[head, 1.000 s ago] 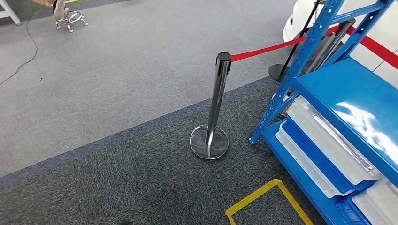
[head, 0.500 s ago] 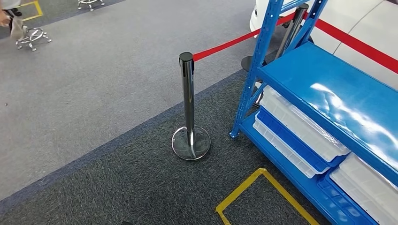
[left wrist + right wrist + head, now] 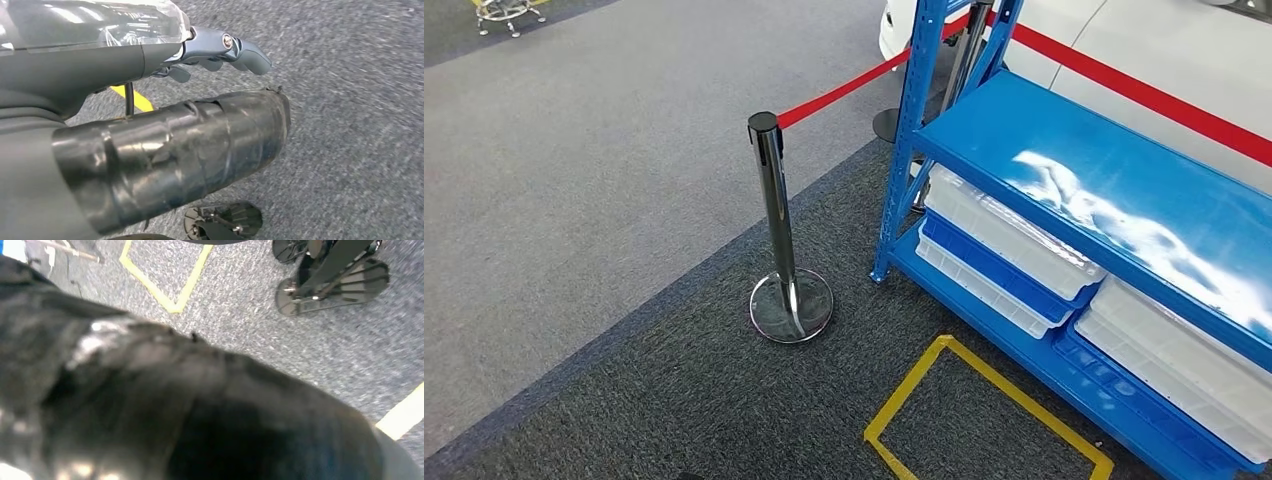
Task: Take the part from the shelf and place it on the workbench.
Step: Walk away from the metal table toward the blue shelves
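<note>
At the bottom centre of the head view a yellow floor box [image 3: 984, 415] marks the dark carpet, just before the blue shelf [image 3: 1114, 190] that fills the right half. Clear and blue bins [image 3: 1014, 260] sit stacked on its lower level; the broad upper level is bare and glossy, and no part can be told apart there, so where the part lies cannot be said. Left of the shelf stands a chrome post [image 3: 776, 215], its red belt [image 3: 839, 92] running to the upper right behind the frame. A white car body [image 3: 1144, 50] sits beyond. In the left wrist view the left hand [image 3: 220, 47] hangs over the carpet with fingers apart and nothing in them; the right hand [image 3: 150, 405] is a dark blur, so its state cannot be told. Likely risks: stepping wide and clipping the post, or stopping off the box and reaching short.
</note>
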